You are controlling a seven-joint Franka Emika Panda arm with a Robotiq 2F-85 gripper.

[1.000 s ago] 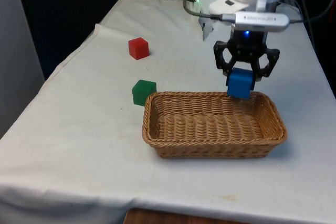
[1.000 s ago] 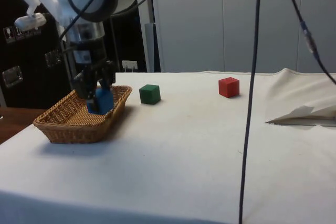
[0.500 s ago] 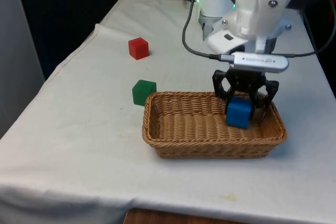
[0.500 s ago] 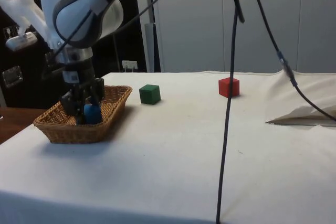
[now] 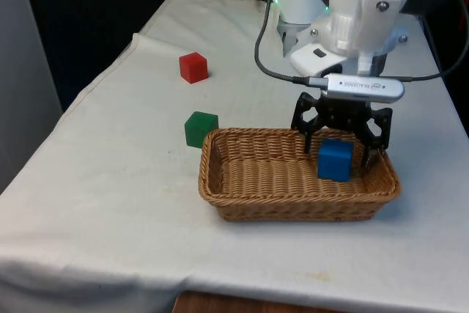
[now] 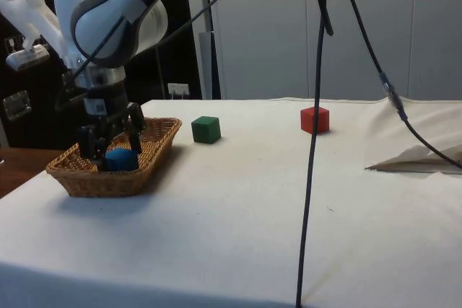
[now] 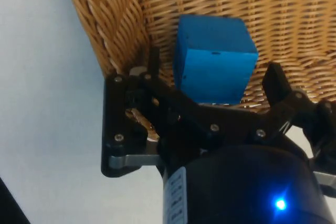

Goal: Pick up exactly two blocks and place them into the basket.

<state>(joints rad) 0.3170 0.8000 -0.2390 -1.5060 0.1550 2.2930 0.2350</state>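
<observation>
The cloth [image 5: 110,181] lies over the whole table, and the basket [image 5: 242,207] stands on it near the front edge, toward the front view's right. My pincer [image 5: 341,153] is low over the basket's far right end with its fingers [image 7: 149,66] spread apart, and the blue block [image 5: 335,159] sits free on the basket floor between them, close to the wall. The green block [image 5: 200,127] rests on the cloth just beside the basket's far left corner, and the red block [image 5: 193,67] is farther back, well apart from it.
</observation>
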